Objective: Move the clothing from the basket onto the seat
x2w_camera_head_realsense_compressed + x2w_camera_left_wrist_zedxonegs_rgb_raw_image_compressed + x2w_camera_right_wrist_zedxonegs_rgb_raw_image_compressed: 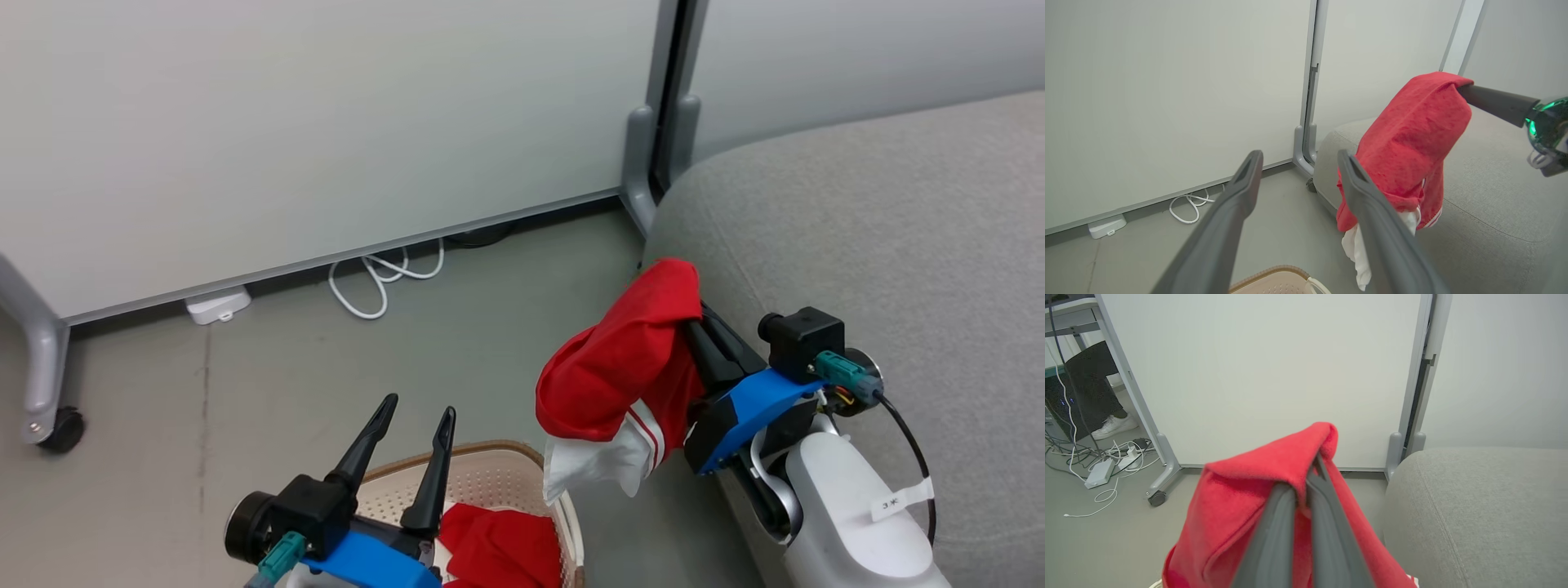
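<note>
Right gripper (1306, 490): the two dark fingers are pressed together, pinching a fold of the red and white garment (629, 359) at their tips. The cloth drapes back over the fingers and hangs down on their left side, white panel and striped trim lowest. The grey sofa (898, 229) lies to the right of these fingers and under the forearm; the hanging cloth is just beside the sofa's rounded edge.

Left gripper (419, 406): fingers spread apart, nothing between them, tips pointing toward the pale partition wall (326, 122). The basket (490, 447) sits below the base of these fingers. The plain red garment (498, 547) lies inside the basket, to the right of the finger bases.
</note>
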### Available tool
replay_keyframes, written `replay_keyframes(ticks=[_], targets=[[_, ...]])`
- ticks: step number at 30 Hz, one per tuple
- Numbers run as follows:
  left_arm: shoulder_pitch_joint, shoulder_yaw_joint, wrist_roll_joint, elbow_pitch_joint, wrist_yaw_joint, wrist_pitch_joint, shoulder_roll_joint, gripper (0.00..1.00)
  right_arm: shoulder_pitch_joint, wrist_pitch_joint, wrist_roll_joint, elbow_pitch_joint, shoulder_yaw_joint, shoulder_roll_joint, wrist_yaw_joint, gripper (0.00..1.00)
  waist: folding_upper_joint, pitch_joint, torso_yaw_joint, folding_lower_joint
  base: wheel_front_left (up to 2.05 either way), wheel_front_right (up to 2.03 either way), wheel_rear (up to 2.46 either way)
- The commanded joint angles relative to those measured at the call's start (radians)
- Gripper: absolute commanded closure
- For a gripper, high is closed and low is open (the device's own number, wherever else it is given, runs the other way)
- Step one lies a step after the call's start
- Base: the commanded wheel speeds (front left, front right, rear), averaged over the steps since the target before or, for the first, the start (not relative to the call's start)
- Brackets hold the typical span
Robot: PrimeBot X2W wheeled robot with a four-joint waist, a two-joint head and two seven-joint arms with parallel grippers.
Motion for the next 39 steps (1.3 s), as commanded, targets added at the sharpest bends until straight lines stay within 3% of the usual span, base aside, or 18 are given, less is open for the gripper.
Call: replay_keyframes(ticks=[1, 17, 33, 39], targets=[[-0.018, 0.000, -0.001, -0.007, -0.001, -0.005, 0.004, 0.00, 0.008, 0.000, -0.008, -0.013, -0.005, -0.001, 0.000, 1.00, -0.0001, 0.015, -0.026, 0.0000, 0.00, 0.00, 0.00], [-0.059, -0.029, -0.008, -0.006, -0.002, -0.005, 0.019, 0.00, 0.034, 0.009, -0.004, -0.085, -0.028, 0.000, 0.000, 1.00, -0.0001, 0.056, -0.181, 0.0000, 0.00, 0.00, 0.00], [-0.075, -0.042, -0.010, -0.015, -0.002, -0.005, 0.028, 0.00, 0.022, 0.016, -0.015, -0.096, -0.077, 0.000, 0.000, 1.00, -0.0001, 0.083, -0.203, 0.0000, 0.00, 0.00, 0.00], [-0.095, -0.044, -0.008, -0.030, -0.002, -0.005, 0.039, 0.00, -0.065, 0.042, -0.034, -0.083, -0.159, -0.001, 0.000, 1.00, -0.0001, 0.130, -0.197, 0.0000, 0.00, 0.00, 0.00]])
